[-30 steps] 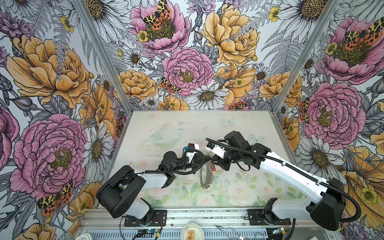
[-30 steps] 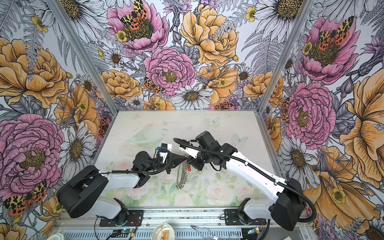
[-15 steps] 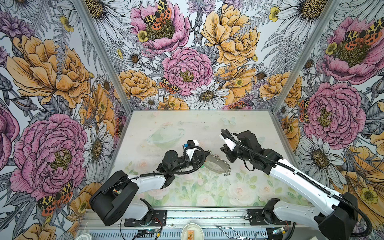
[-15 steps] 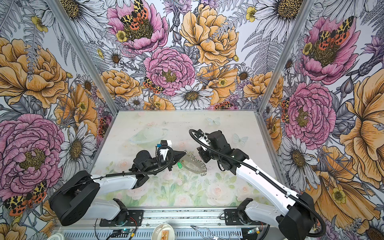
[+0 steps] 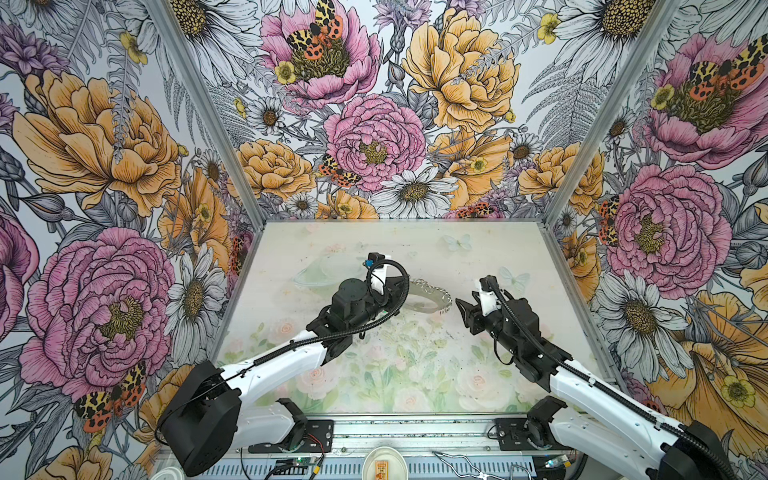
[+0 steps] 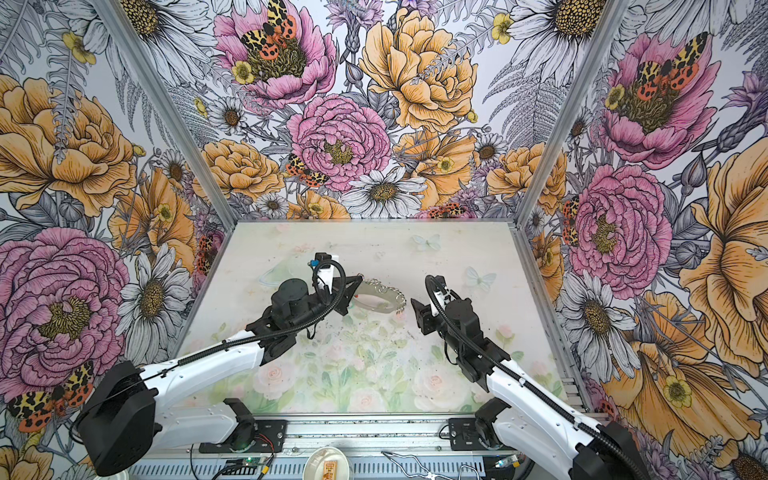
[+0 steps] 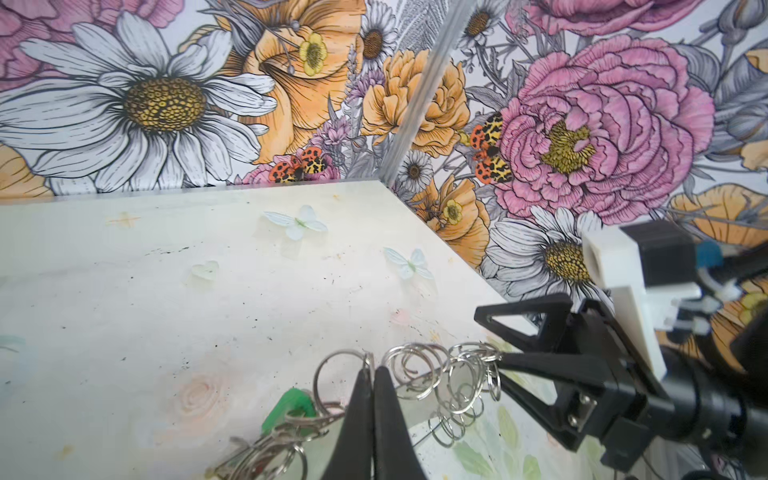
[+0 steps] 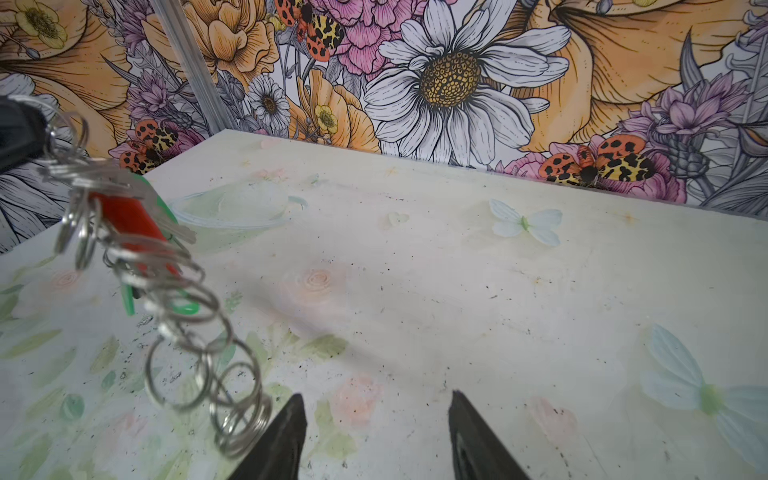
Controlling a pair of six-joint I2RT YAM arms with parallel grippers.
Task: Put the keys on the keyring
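The keyring [image 5: 433, 297] [image 6: 384, 297], a flat grey ring fringed with silver split rings [image 7: 436, 368], hangs just above the table's middle. My left gripper [image 5: 405, 291] [image 6: 355, 289] [image 7: 372, 376] is shut on its left rim. A green-headed key [image 7: 289, 409] [image 8: 183, 308] and a red-headed key [image 8: 124, 220] hang from split rings near that grip. My right gripper [image 5: 463, 308] [image 6: 417, 311] [image 8: 376, 409] stands open just right of the ring, apart from it, with nothing between its fingers [image 8: 291, 419]. In the left wrist view the right gripper [image 7: 490, 337] sits beside the split rings.
The table [image 5: 374, 374] is pale with printed flowers and butterflies, closed in by floral walls at the back and both sides. A metal rail [image 5: 395, 428] with both arm bases runs along the front edge. A small white dish [image 5: 384, 463] sits below the rail.
My right gripper has opened, let go of the ring and drawn back to the right. My left gripper has carried the keyring farther back and turned it from upright to nearly flat.
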